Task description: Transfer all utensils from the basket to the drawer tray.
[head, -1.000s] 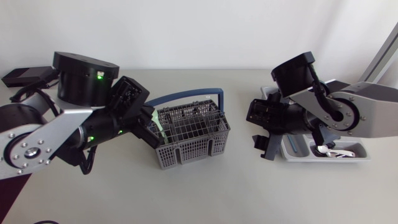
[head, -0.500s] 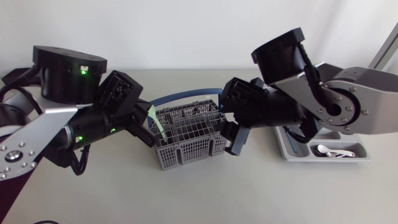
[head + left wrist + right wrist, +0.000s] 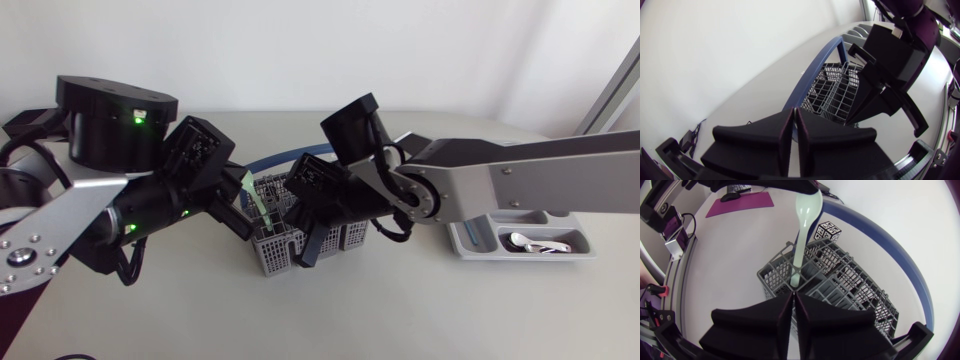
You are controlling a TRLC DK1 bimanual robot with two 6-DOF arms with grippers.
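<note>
Head view | left gripper [image 3: 240, 214] at basket's [image 3: 272, 256] left edge, fingers clamped on pale green spoon [image 3: 256, 203], lower end inside basket | right gripper [image 3: 305, 243] over basket, fingers together | drawer tray [image 3: 470, 243] well right of basket

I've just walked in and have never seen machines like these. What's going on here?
Cutlery is being moved from a grey basket to a tray. The left gripper holds a pale green spoon upright, its lower end inside the basket. The right gripper, shut and empty, hangs just beside that end. A white utensil lies in the tray.
</note>
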